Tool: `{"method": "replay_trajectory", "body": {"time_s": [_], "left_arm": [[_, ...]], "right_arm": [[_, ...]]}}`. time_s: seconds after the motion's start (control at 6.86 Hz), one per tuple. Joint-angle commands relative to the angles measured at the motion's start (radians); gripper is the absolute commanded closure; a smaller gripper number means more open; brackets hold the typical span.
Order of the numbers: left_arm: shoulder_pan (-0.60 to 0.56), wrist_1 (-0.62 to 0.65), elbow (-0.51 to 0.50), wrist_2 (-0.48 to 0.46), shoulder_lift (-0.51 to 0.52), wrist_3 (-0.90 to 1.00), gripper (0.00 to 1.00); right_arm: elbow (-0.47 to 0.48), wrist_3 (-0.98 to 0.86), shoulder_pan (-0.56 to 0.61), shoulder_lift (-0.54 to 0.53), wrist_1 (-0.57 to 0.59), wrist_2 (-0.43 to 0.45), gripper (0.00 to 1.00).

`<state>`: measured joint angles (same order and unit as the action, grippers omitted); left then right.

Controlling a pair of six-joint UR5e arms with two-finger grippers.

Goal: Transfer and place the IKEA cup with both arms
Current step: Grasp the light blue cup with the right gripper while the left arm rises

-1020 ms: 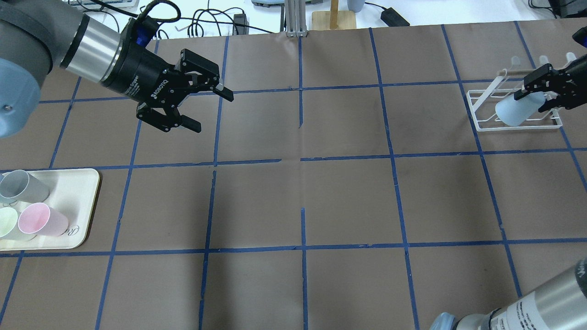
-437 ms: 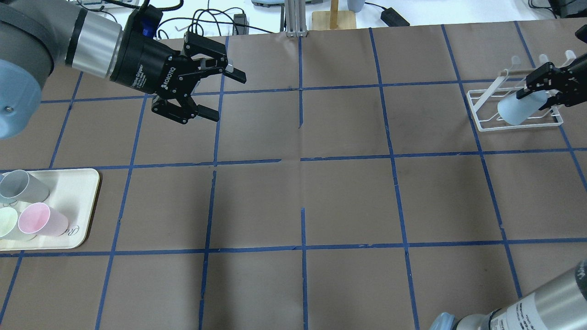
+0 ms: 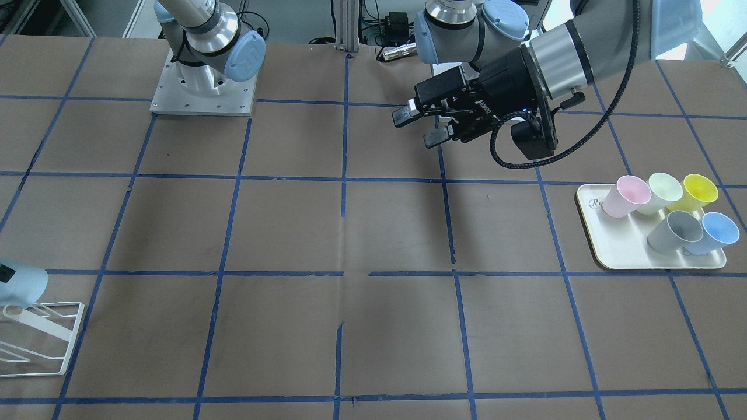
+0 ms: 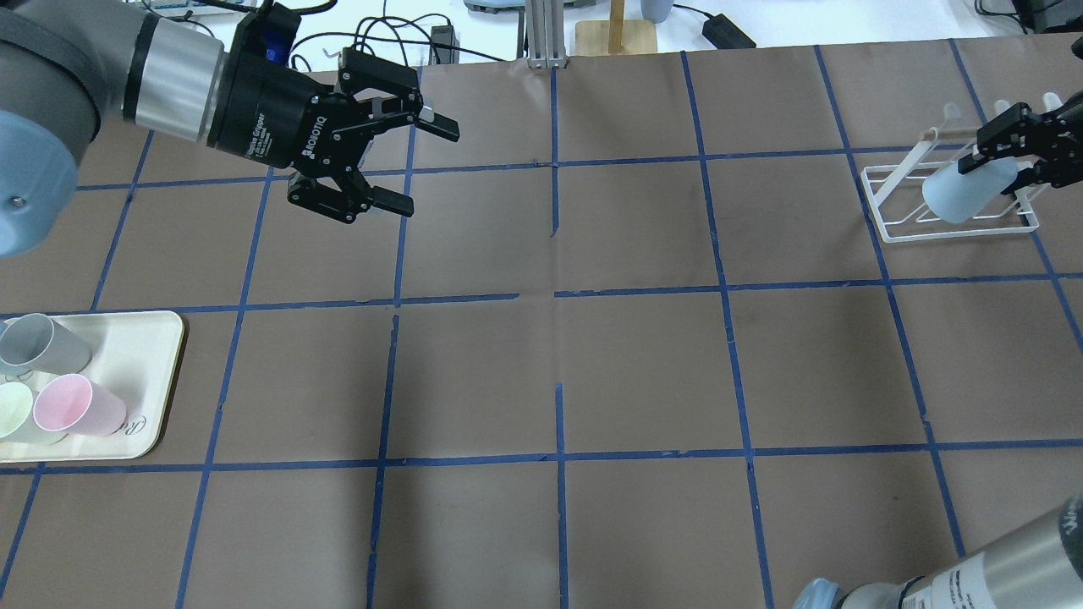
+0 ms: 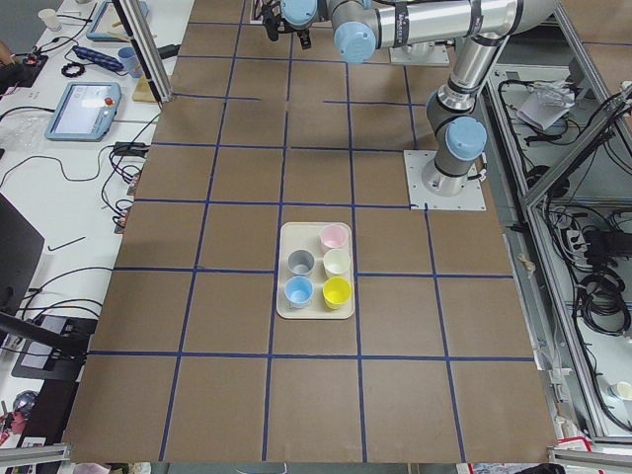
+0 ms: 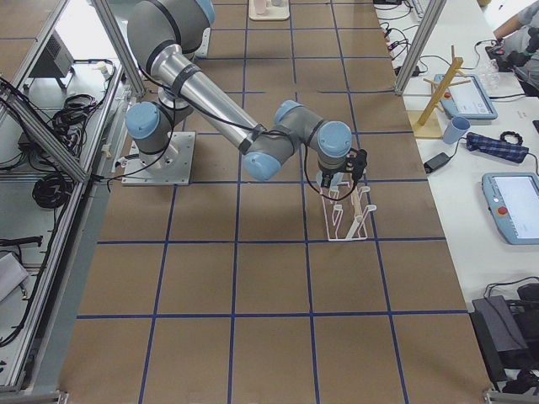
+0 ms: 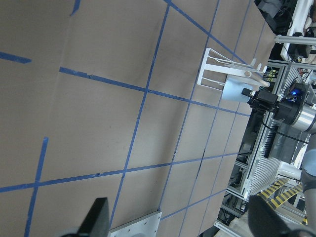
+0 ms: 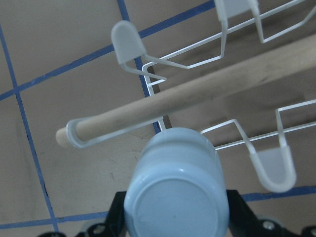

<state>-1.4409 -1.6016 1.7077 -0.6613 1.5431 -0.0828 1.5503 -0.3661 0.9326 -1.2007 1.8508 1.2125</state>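
Observation:
My right gripper (image 4: pixel 1007 154) is shut on the IKEA cup (image 4: pixel 960 190), a pale blue tumbler held tilted over the white wire rack (image 4: pixel 897 228) at the far right. In the right wrist view the cup (image 8: pixel 175 197) sits between the fingers, its far end close to the rack's wooden bar (image 8: pixel 197 101). The front view shows only part of the cup (image 3: pixel 17 283). My left gripper (image 4: pixel 420 167) is open and empty above the table at the back left. A second, alike blue cup (image 3: pixel 715 232) stands on the tray.
A cream tray (image 3: pixel 618 256) on the robot's left side holds a grey cup (image 3: pixel 674 230), a pink cup (image 3: pixel 624 195), a pale green and a yellow one. The brown table has a blue tape grid. Cables and a wooden stand lie beyond the back edge.
My right gripper has carried the cup a little further back over the rack. My left gripper, still open, has moved back and to the right.

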Motion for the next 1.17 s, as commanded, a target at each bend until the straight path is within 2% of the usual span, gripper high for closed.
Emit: {"method": "replay_trajectory", "body": {"time_s": [0.0, 0.15, 0.44, 0.58, 0.73, 0.87, 1.02], "left_arm": [[0.002, -0.009, 0.004, 0.063, 0.000, 0.000, 0.00], [0.008, -0.008, 0.024, 0.137, 0.002, 0.002, 0.00], [0.010, 0.034, 0.087, 0.347, 0.008, 0.012, 0.00], [0.011, 0.049, 0.122, 0.423, 0.015, 0.014, 0.00], [0.011, 0.072, 0.179, 0.542, 0.023, 0.038, 0.00], [0.013, 0.141, 0.211, 0.590, 0.029, 0.032, 0.00], [0.011, 0.169, 0.213, 0.594, 0.029, 0.020, 0.00]], "right_arm": [[-0.009, 0.001, 0.002, -0.055, -0.030, 0.047, 0.43], [-0.010, -0.002, 0.002, -0.080, -0.033, 0.073, 0.43], [-0.010, -0.011, 0.029, -0.155, -0.038, 0.158, 0.43], [-0.013, -0.011, 0.082, -0.198, -0.074, 0.197, 0.44], [-0.039, -0.011, 0.116, -0.232, -0.150, 0.196, 0.47], [-0.089, -0.011, 0.159, -0.255, -0.298, 0.158, 0.50], [-0.140, -0.001, 0.236, -0.275, -0.396, 0.036, 0.50]]}}
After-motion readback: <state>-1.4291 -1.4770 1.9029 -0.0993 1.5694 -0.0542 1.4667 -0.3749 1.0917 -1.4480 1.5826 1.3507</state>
